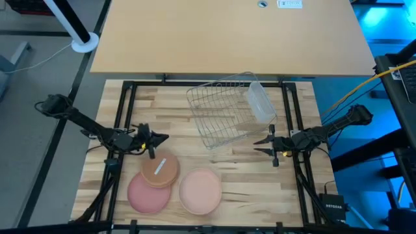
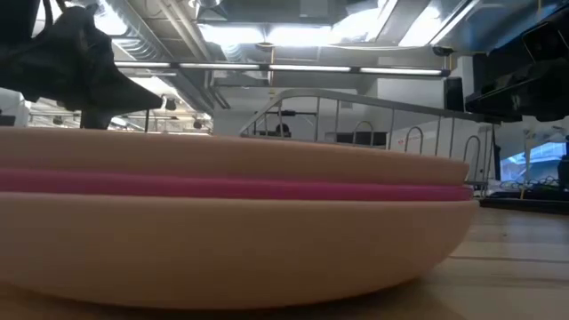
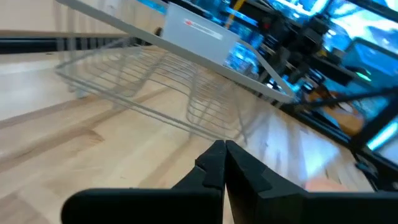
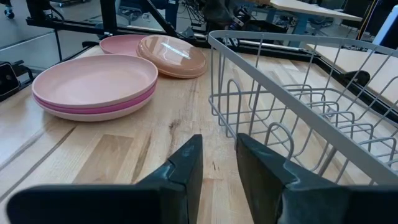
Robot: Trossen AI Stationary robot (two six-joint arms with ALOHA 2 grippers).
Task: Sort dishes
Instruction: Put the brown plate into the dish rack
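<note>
High view: left gripper (image 1: 162, 137) hovers just beyond the tan-brown plate (image 1: 160, 171), fingers pressed together, holding nothing. Tan-brown plate lies partly over the magenta-pink plate (image 1: 147, 194) at the table's front left; pale peach plate (image 1: 200, 190) sits just beside them to the right. Right gripper (image 1: 262, 145) hangs near the wire rack (image 1: 224, 112), fingers parted w/ nothing between. A clear cup (image 1: 260, 103) lies on its side at the rack's right edge.

Low view: peach plate fills the foreground, w/ a magenta band and a tan layer showing above its rim; rack wires behind.

Left wrist view: closed fingers (image 3: 214, 163) point across bare wood toward the rack.

Right wrist view: parted fingers (image 4: 186, 163) over wood, rack just beside; peach plate shows a pink rim beneath it, tan-brown and magenta plates farther off.
</note>
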